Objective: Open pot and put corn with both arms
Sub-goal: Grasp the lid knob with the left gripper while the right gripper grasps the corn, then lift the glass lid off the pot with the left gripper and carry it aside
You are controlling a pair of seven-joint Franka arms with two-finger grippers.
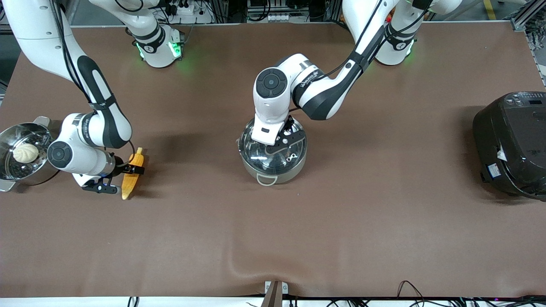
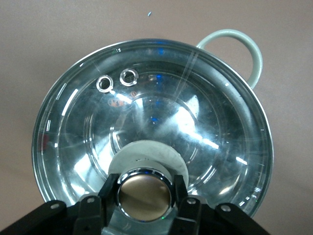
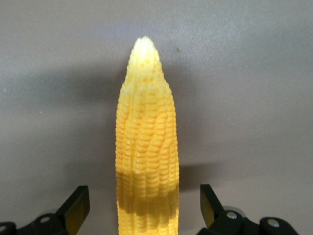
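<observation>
1. At frame centre of the front view: round, shiny steel pot (image 1: 273,172), closed by a clear domed glass lid (image 1: 260,153); inside not readable through the glare.
2. In the left wrist view: lid (image 2: 151,112) with two small ringed vent holes and a pale collar under a brass-coloured knob (image 2: 144,195); one pale loop handle (image 2: 234,49) at upper right of that frame.
3. At far left of the front view: steel steamer pan (image 1: 10,170) with a perforated tray, holding one white bun (image 1: 25,152).
4. At far right of the front view: large black electric cooker (image 1: 512,143), lid down.
5. Left arm reaching from top right down to centre, wrist turned straight down over the pot; left pincer (image 1: 286,135) pressed onto the knob, a finger (image 2: 109,188) touching each side of it.
6. Right arm bent low at middle left, forearm sloping down, wrist close to the surface (image 1: 341,234); right pincer (image 1: 123,172) spread, fingers (image 3: 78,205) either side of the corn (image 1: 131,175) with clear gaps, not touching.
7. Corn lying flat on the brown, matte surface beside the steamer pan, well apart from the pot; in the right wrist view, corn (image 3: 146,161) yellow-orange, tapered, rows of bumpy kernels, pale tip.
</observation>
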